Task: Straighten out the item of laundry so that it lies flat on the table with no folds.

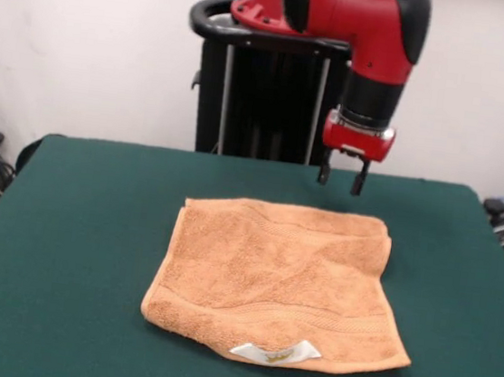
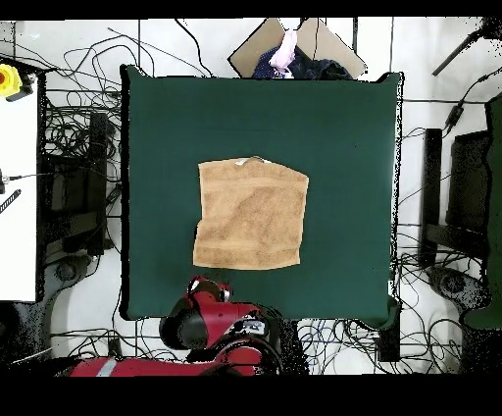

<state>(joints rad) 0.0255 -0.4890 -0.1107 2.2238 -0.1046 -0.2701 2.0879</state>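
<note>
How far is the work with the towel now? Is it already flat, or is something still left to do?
Mostly done, it seems: the towel lies spread out on the green table, its white label showing at one edge. The gripper hangs open above the table beyond the towel, holding nothing. Possibly left: in the front view one side edge looks slightly thick, perhaps a small fold or lifted edge, which the overhead view does not settle.

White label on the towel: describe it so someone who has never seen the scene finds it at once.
Start at the green table, then the orange-tan towel lying mid-table. The white label sticks out of the towel's edge farthest from the robot, below the woven band. It is the only white thing on the cloth.
</note>
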